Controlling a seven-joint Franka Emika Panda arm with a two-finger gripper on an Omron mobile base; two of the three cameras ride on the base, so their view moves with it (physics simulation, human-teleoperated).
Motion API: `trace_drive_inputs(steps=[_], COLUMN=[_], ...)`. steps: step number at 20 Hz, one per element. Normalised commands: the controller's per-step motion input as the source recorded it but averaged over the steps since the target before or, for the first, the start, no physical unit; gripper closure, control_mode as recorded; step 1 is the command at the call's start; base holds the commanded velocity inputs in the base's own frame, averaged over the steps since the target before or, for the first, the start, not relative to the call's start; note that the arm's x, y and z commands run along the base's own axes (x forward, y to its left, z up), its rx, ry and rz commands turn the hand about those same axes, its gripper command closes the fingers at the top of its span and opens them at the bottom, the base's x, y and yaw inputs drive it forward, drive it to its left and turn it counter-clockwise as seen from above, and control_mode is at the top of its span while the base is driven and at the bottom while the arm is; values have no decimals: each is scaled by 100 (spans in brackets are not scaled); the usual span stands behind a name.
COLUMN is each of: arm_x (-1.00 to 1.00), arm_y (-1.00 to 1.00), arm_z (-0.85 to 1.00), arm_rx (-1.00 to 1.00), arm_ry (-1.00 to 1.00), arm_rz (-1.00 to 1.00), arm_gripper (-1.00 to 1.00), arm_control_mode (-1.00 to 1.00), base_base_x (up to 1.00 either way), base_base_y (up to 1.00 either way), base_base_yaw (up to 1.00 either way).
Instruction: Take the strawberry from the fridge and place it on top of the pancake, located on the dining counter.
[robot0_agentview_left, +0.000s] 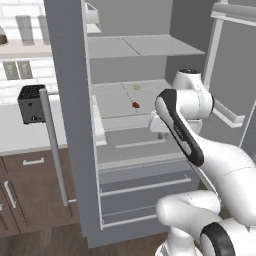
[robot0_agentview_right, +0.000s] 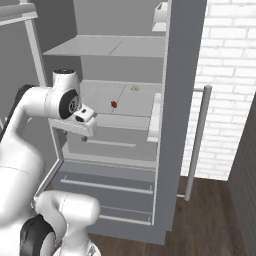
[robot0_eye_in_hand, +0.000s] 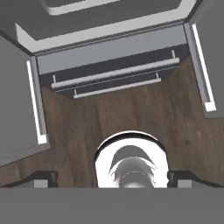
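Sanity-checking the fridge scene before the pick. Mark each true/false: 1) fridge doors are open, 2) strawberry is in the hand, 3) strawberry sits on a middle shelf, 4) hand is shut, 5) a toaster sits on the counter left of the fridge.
1) The fridge doors are open: true.
2) The strawberry is in the hand: false. It lies on a shelf, and the hand camera looks down at the drawers and wood floor.
3) The strawberry sits on a middle shelf: true, near a small pale item further back.
4) The hand is shut: false. Its fingertips stand wide apart, nothing between them.
5) A toaster sits on the counter left of the fridge: true.
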Motion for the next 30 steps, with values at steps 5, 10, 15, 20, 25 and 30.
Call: trace_drive_inputs(steps=[5, 10, 15, 20, 25, 30], arm_x=[-49, -10, 0, -5, -31, -10], arm_y=[-39, 0, 4, 0, 0, 0], arm_z=[-53, -7, -23, -18, 0, -1], arm_rx=[-11, 0, 0, 4, 12, -2], arm_ry=[-10, -2, -1, -3, -9, 0], arm_rz=[34, 12, 4, -5, -7, -3], arm_gripper=[-100, -100, -100, -100, -100, -100], arm_control_mode=[-100, -100, -100, -100, -100, -100], base_base_x=[0, 0, 0, 0, 0, 0], base_base_y=[0, 0, 0, 0, 0, 0], base_base_yaw=[0, 0, 0, 0, 0, 0])
